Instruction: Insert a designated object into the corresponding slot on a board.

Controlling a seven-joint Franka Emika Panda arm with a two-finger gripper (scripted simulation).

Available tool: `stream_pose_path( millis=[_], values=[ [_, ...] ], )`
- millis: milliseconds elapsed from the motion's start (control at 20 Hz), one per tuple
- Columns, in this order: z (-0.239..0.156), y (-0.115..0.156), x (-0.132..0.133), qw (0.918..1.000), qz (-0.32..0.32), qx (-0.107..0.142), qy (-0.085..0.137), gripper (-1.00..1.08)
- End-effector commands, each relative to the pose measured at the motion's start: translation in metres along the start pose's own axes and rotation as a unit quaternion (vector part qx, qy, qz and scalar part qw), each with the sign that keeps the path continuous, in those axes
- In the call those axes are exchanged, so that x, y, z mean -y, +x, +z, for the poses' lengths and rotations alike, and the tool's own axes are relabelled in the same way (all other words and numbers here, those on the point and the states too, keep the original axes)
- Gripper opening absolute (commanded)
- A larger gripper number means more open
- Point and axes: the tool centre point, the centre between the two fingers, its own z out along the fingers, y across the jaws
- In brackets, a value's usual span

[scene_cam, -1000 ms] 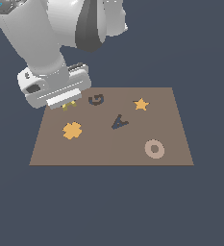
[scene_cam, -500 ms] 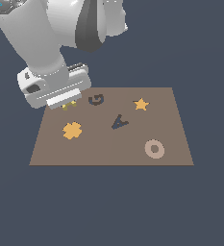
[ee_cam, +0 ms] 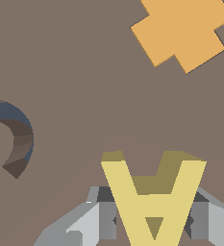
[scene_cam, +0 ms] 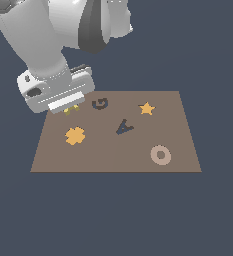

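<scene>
1. A large white robot arm reaches down over the far corner of a flat brown board (scene_cam: 113, 155), on the exterior view's left.
2. Its gripper (ee_cam: 152, 218) is closed on the yellow A-shaped block (ee_cam: 154, 197); in the wrist view a grey finger (ee_cam: 92, 221) presses each side of the letter.
3. In the exterior view only a sliver of the yellow block (scene_cam: 71, 109) shows under the hand, near the board's corner, at about 10 o'clock from the board's centre.
4. The dark A-shaped slot (scene_cam: 124, 127) lies tilted near the board's middle, well apart from the block.
5. A dark G-shaped recess (scene_cam: 100, 104) sits at 11 o'clock from that slot.
6. An orange clover piece (scene_cam: 75, 135) lies at 9 o'clock from the slot, an orange star (scene_cam: 146, 108) at 2 o'clock.
7. A pale ring (scene_cam: 160, 155) lies at 4 o'clock.
</scene>
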Motion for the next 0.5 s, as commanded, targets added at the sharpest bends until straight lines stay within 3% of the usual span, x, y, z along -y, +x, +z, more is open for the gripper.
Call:
stream_pose_path(
  millis=[0,450],
  values=[
    [0.0,0.002,-0.001,1.0,-0.01,0.0,0.0,-1.0],
    [-0.001,0.025,-0.005,0.9953,-0.096,0.0,0.0,-1.0]
  ],
)
